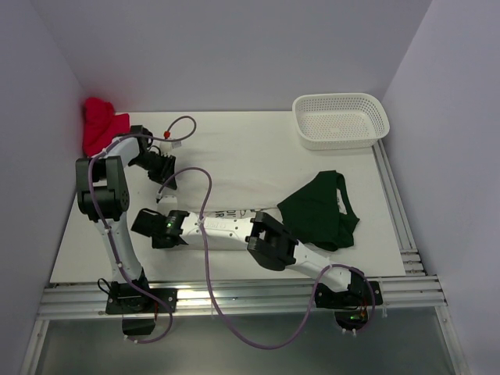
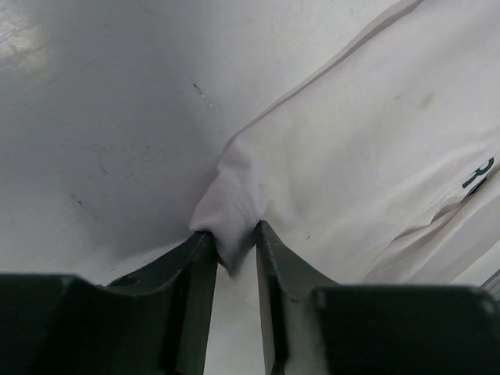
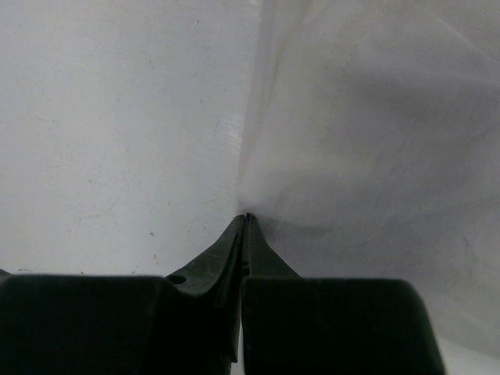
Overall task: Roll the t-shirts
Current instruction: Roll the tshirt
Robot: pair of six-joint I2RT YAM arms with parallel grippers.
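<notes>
To start rolling, we hold the centrally spread off-white shirt (image 1: 234,187) by its left edge. The left gripper (image 2: 228,238) pinches bunched cloth and the right gripper (image 3: 244,220) is clamped flat on the edge. The green shirt (image 1: 320,211) lies rightward.

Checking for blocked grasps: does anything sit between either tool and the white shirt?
Nothing visible does. The left tool pinches a bunched fold of the white shirt; the right tool is shut right on its edge.
</notes>
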